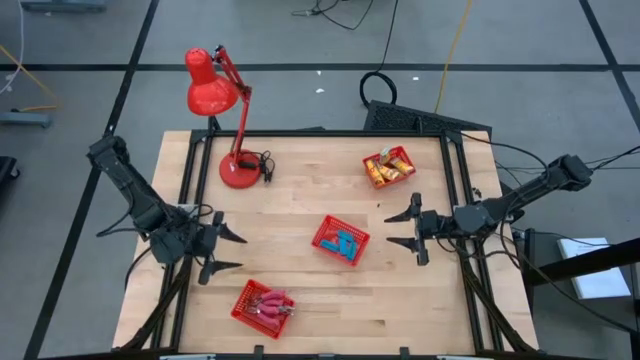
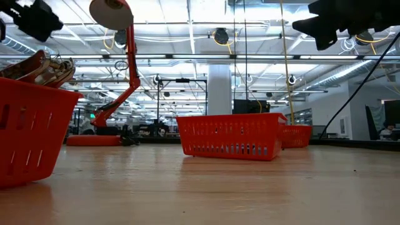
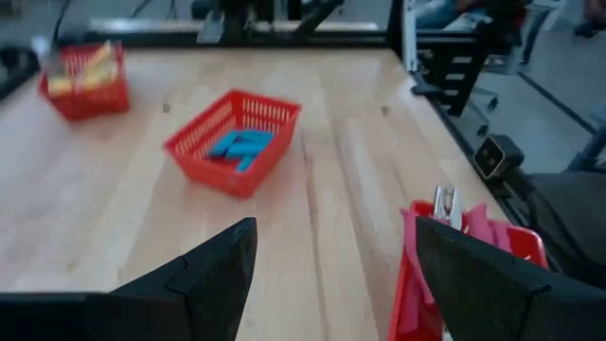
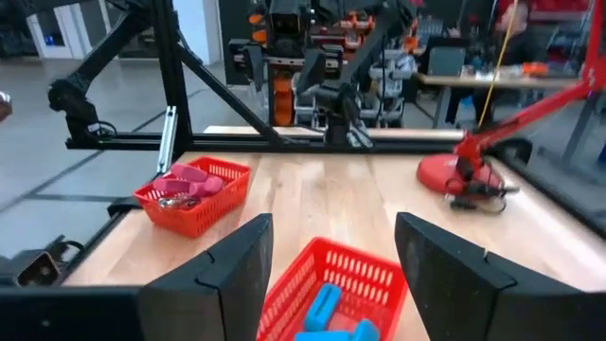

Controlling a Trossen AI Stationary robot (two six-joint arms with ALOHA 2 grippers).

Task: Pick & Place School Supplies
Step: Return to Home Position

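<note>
Left gripper and right gripper gape wide, both empty. Blue blocks lie in the red basket mid-frame between them (nearer the right one).

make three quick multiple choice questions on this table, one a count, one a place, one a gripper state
1. How many red baskets stand on the table?
A. two
B. three
C. five

2. Where do the blue blocks lie?
A. loose on the table
B. in the middle basket
C. held in a gripper

3. How does the right gripper stand?
A. shut on a blue block
B. shut with nothing in it
C. open and empty

Answers:
1 B, the high view shows three baskets spread over the wood.
2 B, the blue shapes sit inside the middle basket in the high view and both wrist views.
3 C, its fingers are spread with only bare wood between them; the left gripper is open too.
</note>
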